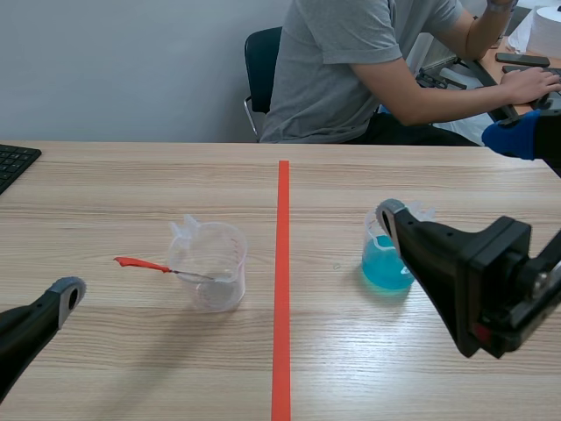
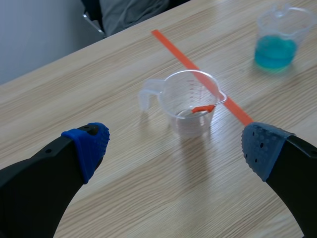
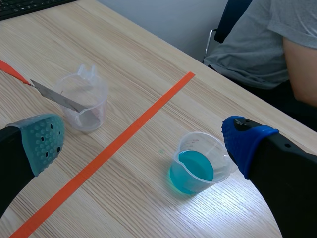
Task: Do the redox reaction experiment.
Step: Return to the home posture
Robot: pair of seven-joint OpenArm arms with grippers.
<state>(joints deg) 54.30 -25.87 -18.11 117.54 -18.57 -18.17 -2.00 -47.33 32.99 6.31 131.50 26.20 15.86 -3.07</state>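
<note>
Blue liquid sits low in a clear plastic measuring beaker (image 1: 387, 265), right of the orange-red tape line (image 1: 282, 289). It's just ahead of the right gripper (image 3: 143, 144), whose fingers are wide w/ nothing held. Left of the tape stands a second clear plastic beaker (image 1: 210, 267), w/ an orange-red-handled metal spatula (image 1: 149, 265) leaning on its rim. Spatula's long axis runs left-right, handle pointing left. Left gripper (image 2: 176, 146) is also spread wide, empty, beaker straight ahead. Right arm is nearer the blue beaker, so prob. it grasps that from the near side.
</note>
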